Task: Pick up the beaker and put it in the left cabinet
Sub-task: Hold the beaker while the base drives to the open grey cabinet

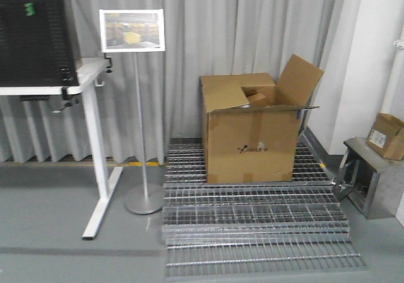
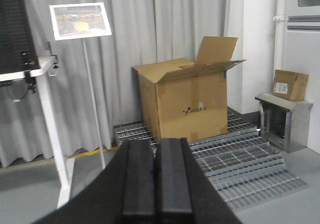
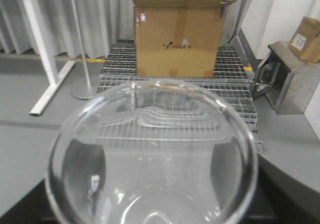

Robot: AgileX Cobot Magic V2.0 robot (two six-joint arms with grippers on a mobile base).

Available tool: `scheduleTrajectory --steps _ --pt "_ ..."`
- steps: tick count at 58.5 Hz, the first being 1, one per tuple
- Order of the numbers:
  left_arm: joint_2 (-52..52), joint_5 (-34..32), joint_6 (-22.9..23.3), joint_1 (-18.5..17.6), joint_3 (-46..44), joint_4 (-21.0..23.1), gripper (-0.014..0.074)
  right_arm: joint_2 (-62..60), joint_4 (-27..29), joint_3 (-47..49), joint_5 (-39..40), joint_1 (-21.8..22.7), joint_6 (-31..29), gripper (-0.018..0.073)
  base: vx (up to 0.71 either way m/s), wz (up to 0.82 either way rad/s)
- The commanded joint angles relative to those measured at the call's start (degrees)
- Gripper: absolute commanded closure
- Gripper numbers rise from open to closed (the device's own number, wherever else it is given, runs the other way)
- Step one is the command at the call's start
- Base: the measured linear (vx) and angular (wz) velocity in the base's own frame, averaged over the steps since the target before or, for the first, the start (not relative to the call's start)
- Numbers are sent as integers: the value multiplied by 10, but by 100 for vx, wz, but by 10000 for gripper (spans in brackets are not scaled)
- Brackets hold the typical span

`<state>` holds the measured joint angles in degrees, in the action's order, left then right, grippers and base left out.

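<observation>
In the right wrist view the beaker [image 3: 152, 149] fills the lower frame: clear glass, seen from above through its wide flared rim. My right gripper [image 3: 152, 171] is shut on the beaker, and its dark fingers [image 3: 82, 169] show through the glass on both sides. It is held up in the air, facing the floor and a cardboard box. In the left wrist view my left gripper [image 2: 156, 151] is shut, its black pads pressed together with nothing between them. The left cabinet shows in part at the top right of the left wrist view. Neither gripper shows in the exterior front view.
An open cardboard box [image 1: 252, 134] stands on stacked metal gratings [image 1: 252, 220] ahead. To the left are a white desk [image 1: 95, 150] and a sign stand [image 1: 140, 138]. A steel stand [image 1: 372, 175] carrying a small carton [image 1: 386, 136] is at the right.
</observation>
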<state>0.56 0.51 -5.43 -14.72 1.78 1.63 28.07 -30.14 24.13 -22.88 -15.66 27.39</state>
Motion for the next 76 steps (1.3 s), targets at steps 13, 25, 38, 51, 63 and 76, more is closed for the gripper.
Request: scheduleTrajectory --steps 13,25,38,51,63,76 --pt "10 -48 2 -2 9 5 595 2 -15 17 41 1 -1 565 57 -34" --pt "10 -48 2 -2 9 5 595 2 -15 17 41 1 -1 565 54 -43" --pt "10 -48 2 -2 9 5 595 2 -15 17 41 1 -1 565 50 -52" --pt "10 -48 2 -2 9 5 595 2 -15 17 41 1 -1 565 45 -64" --pt "10 -48 2 -2 9 5 595 2 -15 17 41 1 -1 565 41 -72" --pt "10 -48 2 -2 9 5 595 2 -15 17 41 1 -1 565 37 -77"
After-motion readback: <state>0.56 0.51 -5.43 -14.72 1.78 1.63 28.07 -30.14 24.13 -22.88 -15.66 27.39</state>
